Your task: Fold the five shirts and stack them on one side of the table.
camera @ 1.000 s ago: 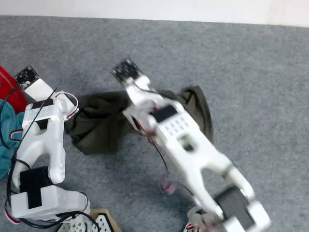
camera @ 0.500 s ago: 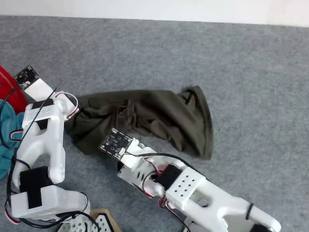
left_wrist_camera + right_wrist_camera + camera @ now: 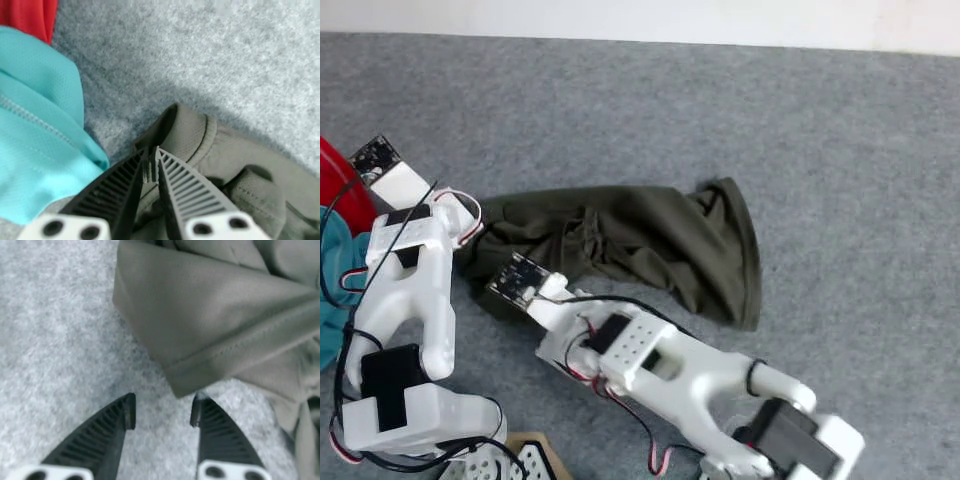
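An olive-green shirt [image 3: 650, 240] lies crumpled across the middle of the grey table; its left end shows as bunched fabric [image 3: 220, 150] in the left wrist view. My left gripper [image 3: 151, 164] is shut on a fold at that left end, next to the collar-like rim. That arm [image 3: 410, 280] stands at the left. My right gripper [image 3: 162, 412] is open and low over the carpet, just short of a hemmed corner of the olive shirt [image 3: 210, 315], not touching it. The right arm [image 3: 650, 365] stretches from the bottom right toward the shirt's near left part.
A teal shirt [image 3: 40, 125] and a red shirt [image 3: 27, 15] lie bunched beside the left gripper, at the table's left edge [image 3: 332, 190]. A tan board [image 3: 535, 452] sits by the left arm's base. Bare grey carpet [image 3: 840, 150] spreads to the right and far side.
The right arm swung off the shirt's middle toward the near side, then leftward to the shirt's near left corner. The left arm and the shirt's left end kept still.
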You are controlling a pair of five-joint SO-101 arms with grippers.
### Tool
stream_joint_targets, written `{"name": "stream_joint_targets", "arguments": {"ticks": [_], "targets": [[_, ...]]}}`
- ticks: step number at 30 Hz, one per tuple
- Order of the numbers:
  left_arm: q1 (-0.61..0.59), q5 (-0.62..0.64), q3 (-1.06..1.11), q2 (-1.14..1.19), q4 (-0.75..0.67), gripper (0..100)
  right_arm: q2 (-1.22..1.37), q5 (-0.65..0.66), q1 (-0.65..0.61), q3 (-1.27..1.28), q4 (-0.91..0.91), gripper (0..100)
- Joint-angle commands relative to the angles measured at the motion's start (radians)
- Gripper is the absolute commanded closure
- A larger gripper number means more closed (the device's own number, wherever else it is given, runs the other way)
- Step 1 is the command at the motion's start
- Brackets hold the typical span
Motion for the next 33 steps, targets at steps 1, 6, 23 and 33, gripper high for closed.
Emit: {"name": "stream_joint_targets", "arguments": {"ticks": [1, 6, 23, 33], "targets": [[-0.007, 0.003, -0.01, -0.007, -0.021, 95, 0.042, -0.012, 0.015, -0.101, -0.016, 82.1], [-0.041, 0.009, -0.01, -0.012, -0.021, 95, 0.081, -0.017, 0.059, -0.18, -0.016, 90.8], [-0.107, 0.11, -0.013, -0.016, -0.021, 95, -0.024, -0.017, 0.097, -0.219, -0.065, 99.3], [-0.102, 0.109, -0.01, -0.016, -0.021, 95, 0.094, 0.098, 0.179, -0.441, -0.252, 99.3]]}}
